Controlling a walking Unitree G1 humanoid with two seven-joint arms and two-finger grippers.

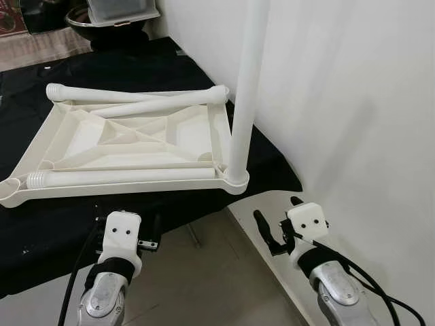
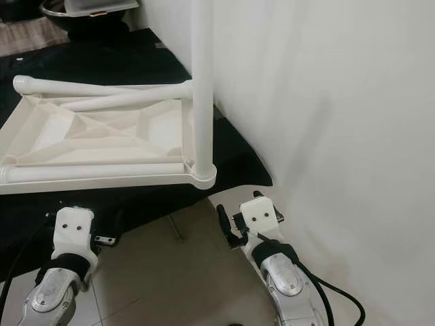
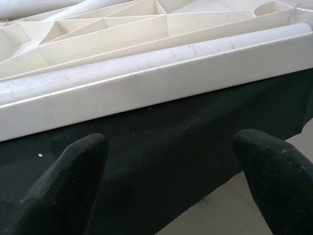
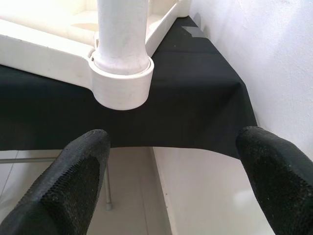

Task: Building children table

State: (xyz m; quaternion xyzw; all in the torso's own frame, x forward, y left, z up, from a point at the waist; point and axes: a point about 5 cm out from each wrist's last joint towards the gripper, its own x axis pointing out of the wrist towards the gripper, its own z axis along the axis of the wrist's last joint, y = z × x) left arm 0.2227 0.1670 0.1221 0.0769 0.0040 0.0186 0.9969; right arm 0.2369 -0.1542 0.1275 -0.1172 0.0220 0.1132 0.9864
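While tabletop (image 1: 136,136) lies inverted, one leg (image 1: 246,88) stands upright.

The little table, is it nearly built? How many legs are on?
One leg stands upright in the near right corner socket of the upside-down tabletop. Three loose legs lie on it: one along the near edge and two at the far side. Nothing is in hand: the left tool and right tool are open, just short of the table. Three legs are left.
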